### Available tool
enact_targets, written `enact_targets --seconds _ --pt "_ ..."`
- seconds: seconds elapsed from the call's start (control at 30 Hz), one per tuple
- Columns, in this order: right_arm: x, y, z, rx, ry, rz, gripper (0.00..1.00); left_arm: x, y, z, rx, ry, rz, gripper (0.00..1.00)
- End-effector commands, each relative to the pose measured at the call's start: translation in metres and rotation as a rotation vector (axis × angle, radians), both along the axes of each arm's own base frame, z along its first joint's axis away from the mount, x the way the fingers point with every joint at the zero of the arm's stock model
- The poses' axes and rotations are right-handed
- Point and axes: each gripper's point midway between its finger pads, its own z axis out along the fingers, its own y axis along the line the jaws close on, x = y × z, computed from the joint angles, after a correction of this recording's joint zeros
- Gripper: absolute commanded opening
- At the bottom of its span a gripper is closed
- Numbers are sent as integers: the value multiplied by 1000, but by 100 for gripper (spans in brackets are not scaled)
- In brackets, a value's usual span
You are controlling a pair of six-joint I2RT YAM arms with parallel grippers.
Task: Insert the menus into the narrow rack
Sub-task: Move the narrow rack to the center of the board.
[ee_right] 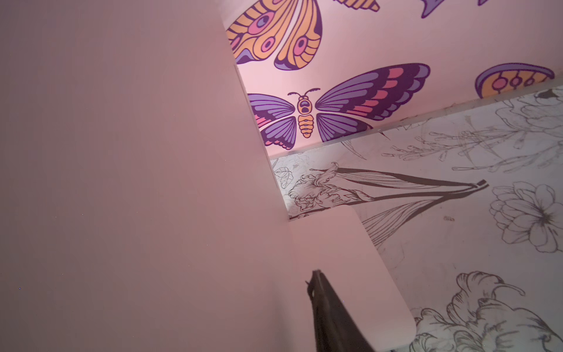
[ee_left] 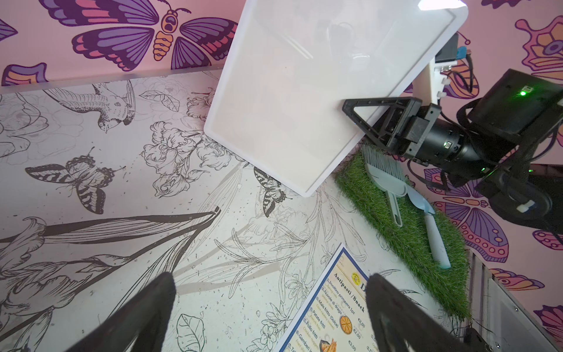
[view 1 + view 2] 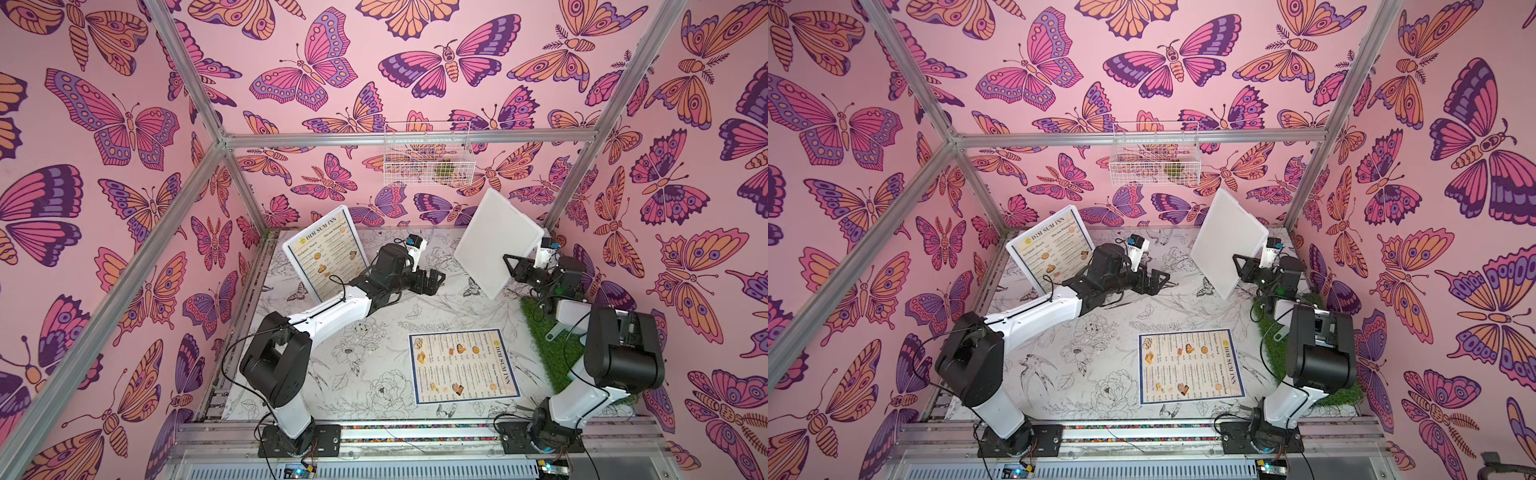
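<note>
Two menus: flat menu (image 3: 463, 368) near right, propped menu (image 3: 324, 253) far left. Right gripper (image 3: 508, 261) clamps one white board (image 3: 494, 237); left gripper (image 3: 436, 282) spread, empty.

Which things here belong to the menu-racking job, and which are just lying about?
Job: standing menu, flat menu, wire rack, white board at the right hand (face hidden, probably a menu).
Lying about: grass mat, small brush, trowel.
</note>
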Motion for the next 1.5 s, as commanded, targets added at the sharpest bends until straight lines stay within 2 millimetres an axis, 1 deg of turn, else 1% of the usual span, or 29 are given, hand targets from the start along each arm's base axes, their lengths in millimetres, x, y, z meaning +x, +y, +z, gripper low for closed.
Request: enact_targets --seconds 0.0,0.33,0.43,0.57,0.67,0.77,0.87,1.03,1.17,1.2,1.23,1.3,1.37,1.47 --pt "1 6 21 -24 -86 71 33 -3 6 6 -14 -17 -12 98" --pt "-3 18 33 -29 -123 169 18 -7 26 9 8 -11 16 98" --pt "-6 25 37 -25 -135 223 16 -8 34 13 12 -15 30 98" --pt "-13 39 42 -8 -139 335 15 -11 44 17 21 -21 50 98" --pt "-20 58 45 16 -134 448 14 -15 52 20 32 -24 59 98" --pt "-27 88 42 14 -117 564 14 -18 63 21 45 -26 82 98" --pt "-38 118 34 1 -85 675 13 -22 75 22 57 -27 109 98" --pt "-55 151 39 28 -77 822 12 -33 94 23 66 -16 146 98" --pt "-72 180 42 32 -66 951 7 -44 110 29 78 -26 180 99" --pt "-74 185 43 35 -59 978 5 -45 113 24 90 -14 187 99" --pt "-76 190 43 38 -58 1012 5 -51 119 37 74 -42 196 99" --pt "-82 195 42 44 -15 1056 3 -55 125 36 83 -40 206 99" --pt "-86 201 43 28 -13 1103 0 -59 129 34 92 -34 215 99" --pt "-99 208 45 11 5 1187 0 -64 132 32 93 -22 218 99"
